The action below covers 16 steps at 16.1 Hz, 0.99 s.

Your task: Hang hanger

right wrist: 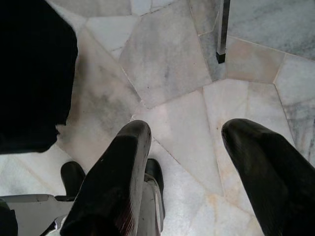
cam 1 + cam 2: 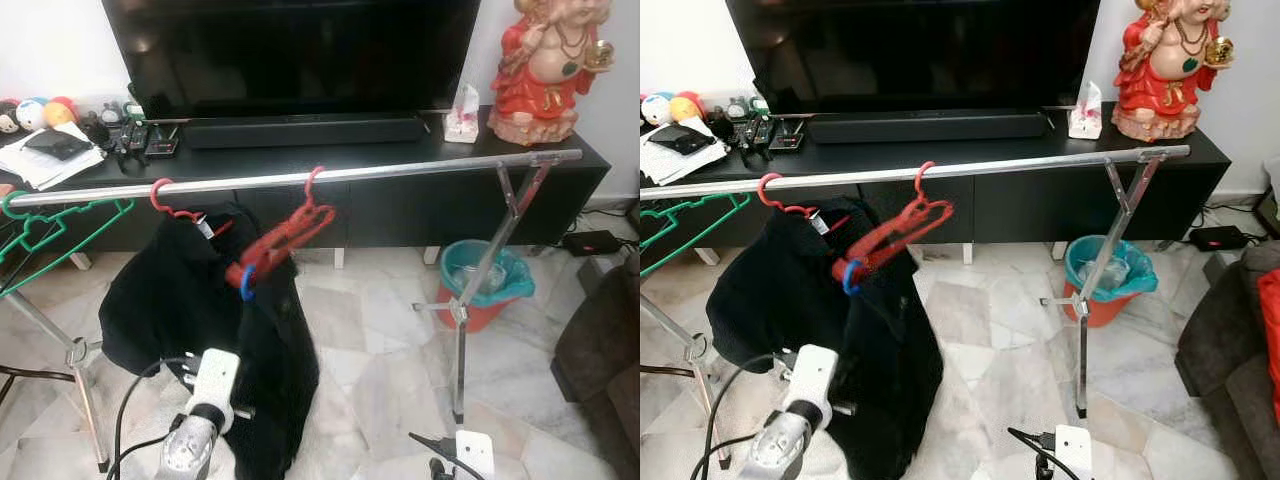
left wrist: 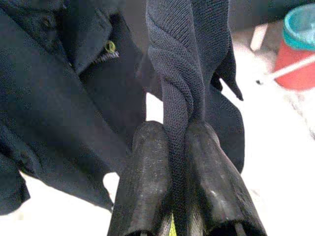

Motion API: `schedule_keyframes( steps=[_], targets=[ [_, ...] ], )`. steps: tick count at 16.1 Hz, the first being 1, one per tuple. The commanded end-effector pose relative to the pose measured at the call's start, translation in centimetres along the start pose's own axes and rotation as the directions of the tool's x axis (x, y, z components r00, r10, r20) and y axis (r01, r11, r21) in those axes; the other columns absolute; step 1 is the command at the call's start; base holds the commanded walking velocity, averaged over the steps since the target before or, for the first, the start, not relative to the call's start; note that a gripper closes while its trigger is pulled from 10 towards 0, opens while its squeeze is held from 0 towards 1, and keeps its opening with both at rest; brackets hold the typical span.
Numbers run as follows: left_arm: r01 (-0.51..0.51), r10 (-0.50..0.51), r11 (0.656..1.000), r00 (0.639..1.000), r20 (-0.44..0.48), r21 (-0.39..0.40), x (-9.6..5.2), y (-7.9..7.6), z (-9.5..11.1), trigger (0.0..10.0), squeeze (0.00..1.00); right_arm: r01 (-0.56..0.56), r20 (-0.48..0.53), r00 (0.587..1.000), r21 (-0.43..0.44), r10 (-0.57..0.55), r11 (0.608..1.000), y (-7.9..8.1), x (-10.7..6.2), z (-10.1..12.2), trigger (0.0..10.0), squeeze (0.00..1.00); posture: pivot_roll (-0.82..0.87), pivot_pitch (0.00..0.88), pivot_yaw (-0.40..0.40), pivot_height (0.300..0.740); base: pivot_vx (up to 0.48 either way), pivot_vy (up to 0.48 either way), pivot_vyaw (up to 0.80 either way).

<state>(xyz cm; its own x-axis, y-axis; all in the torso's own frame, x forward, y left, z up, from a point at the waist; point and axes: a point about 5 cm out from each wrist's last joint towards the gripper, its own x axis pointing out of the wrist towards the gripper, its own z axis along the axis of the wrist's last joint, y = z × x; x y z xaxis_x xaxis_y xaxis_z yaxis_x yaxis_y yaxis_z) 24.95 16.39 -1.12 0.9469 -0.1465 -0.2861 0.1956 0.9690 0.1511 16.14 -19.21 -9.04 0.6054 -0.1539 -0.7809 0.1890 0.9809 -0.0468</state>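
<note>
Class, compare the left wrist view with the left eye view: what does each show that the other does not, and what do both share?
Left wrist alone: the left end effector shut on a twisted fold of the black shirt, and a button. Left eye alone: the rail, two red hangers, a green hanger, the television. Both: the shirt and the red bucket.

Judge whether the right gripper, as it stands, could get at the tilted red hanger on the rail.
Probably yes: the right gripper is open and low over bare floor, with nothing between it and the red hanger on the rail.
</note>
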Motion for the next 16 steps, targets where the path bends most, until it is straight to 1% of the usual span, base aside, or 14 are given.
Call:
schedule_keyframes(
  steps=[1,2,3,4,5,6,10,13,16],
  targets=[
    [-0.032,0.033,0.999,0.998,-0.044,0.005,-0.3,0.7,-0.7,10.0,0.00,-0.004,-0.012,1.000,0.000,0.004,1.000,0.1,-0.1,-0.3,10.0,0.00,-0.16,0.000,0.033,0.740,0.000,0.000,0.00],
    [-0.052,0.053,0.999,0.996,-0.074,0.013,-0.4,0.9,-1.0,10.0,0.00,-0.005,-0.013,1.000,-0.002,0.005,1.000,0.0,-0.1,-0.3,10.0,0.00,-0.16,0.000,0.033,0.740,0.000,0.000,0.00],
    [-0.067,0.065,0.998,0.993,-0.100,-0.020,-0.4,1.0,-1.3,10.0,0.00,-0.007,-0.014,1.000,-0.004,0.007,1.000,0.0,0.0,-0.3,10.0,0.00,-0.16,0.000,0.027,0.740,0.000,0.000,0.00],
    [-0.071,0.068,0.997,0.991,-0.117,-0.023,-0.4,1.0,-1.4,10.0,0.00,-0.007,-0.014,1.000,-0.005,0.007,1.000,0.0,0.0,-0.3,10.0,0.00,-0.16,0.000,0.027,0.740,0.000,0.000,0.00],
    [-0.073,0.068,0.997,0.982,-0.178,-0.024,-0.3,1.0,-1.9,10.0,0.00,-0.007,-0.014,1.000,-0.005,0.007,1.000,0.0,-0.1,-0.3,10.0,0.00,-0.16,0.000,0.025,0.740,0.000,0.000,0.00],
    [-0.072,0.067,0.997,0.980,-0.185,-0.025,-0.3,1.0,-2.0,10.0,0.00,-0.007,-0.015,1.000,-0.005,0.007,1.000,0.0,-0.1,-0.3,10.0,0.00,-0.16,0.000,0.024,0.740,0.000,0.000,0.00],
    [-0.094,0.086,0.994,0.986,-0.141,-0.054,-0.4,0.9,-1.7,10.0,0.00,-0.006,-0.013,1.000,-0.005,0.006,1.000,-0.1,-0.1,-0.3,10.0,0.00,-0.16,0.000,0.014,0.740,0.000,0.000,0.00],
    [-0.144,0.131,0.987,0.979,-0.154,-0.075,-0.8,1.4,-2.3,10.0,0.00,-0.007,-0.016,1.000,-0.011,0.007,1.000,-0.3,0.0,-0.2,10.0,0.00,-0.15,0.000,-0.004,0.740,0.000,0.000,0.00],
    [-0.158,0.144,0.983,0.980,-0.140,-0.089,-1.3,1.4,-2.7,10.0,0.00,-0.001,-0.013,1.000,-0.009,0.001,1.000,-0.5,0.0,-0.1,10.0,0.00,-0.15,0.000,-0.014,0.740,0.000,0.000,0.00]
  ],
)
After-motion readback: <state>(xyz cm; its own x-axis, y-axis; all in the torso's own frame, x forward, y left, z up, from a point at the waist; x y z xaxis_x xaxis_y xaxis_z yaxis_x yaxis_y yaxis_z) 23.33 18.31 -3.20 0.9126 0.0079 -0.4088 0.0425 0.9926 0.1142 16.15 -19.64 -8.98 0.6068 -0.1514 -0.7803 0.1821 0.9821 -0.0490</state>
